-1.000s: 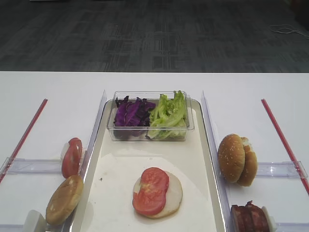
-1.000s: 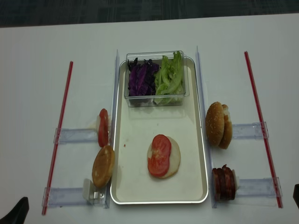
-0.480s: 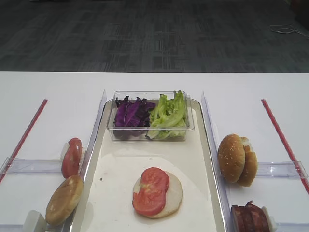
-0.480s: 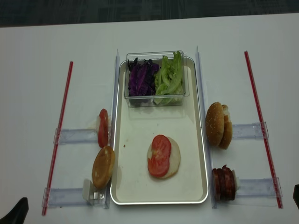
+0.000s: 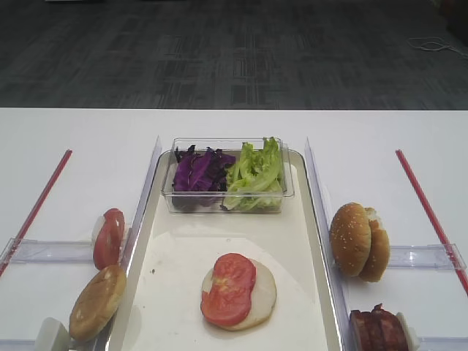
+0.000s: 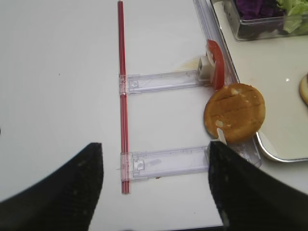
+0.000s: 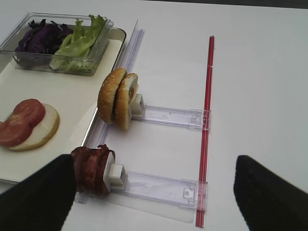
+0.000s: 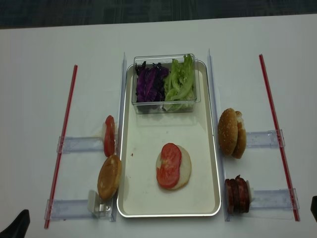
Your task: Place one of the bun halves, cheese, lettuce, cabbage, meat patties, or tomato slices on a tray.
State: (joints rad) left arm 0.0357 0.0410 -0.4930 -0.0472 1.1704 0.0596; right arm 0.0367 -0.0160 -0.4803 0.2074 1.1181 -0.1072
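On my left wrist camera the left gripper has its two dark fingers spread wide with nothing between them, hanging above the white table short of the tray. Only this view shows the grilled face of the lone bun half, standing on edge against the tray's left rim, with an upright tomato slice just beyond it on a clear rail.

The right gripper is likewise parted and empty on its own camera. That view alone shows the white pusher blocks behind the paired bun halves and the meat patties, both standing on edge just off the tray's right rim.

From the high realsense view I see only a dark tip of each arm at the bottom corners, left and right, both pulled back well clear of the tray. On the tray floor lies a flat pale bun disc with tomato slices resting on it. At the tray's far end a clear tub holds cabbage beside lettuce.
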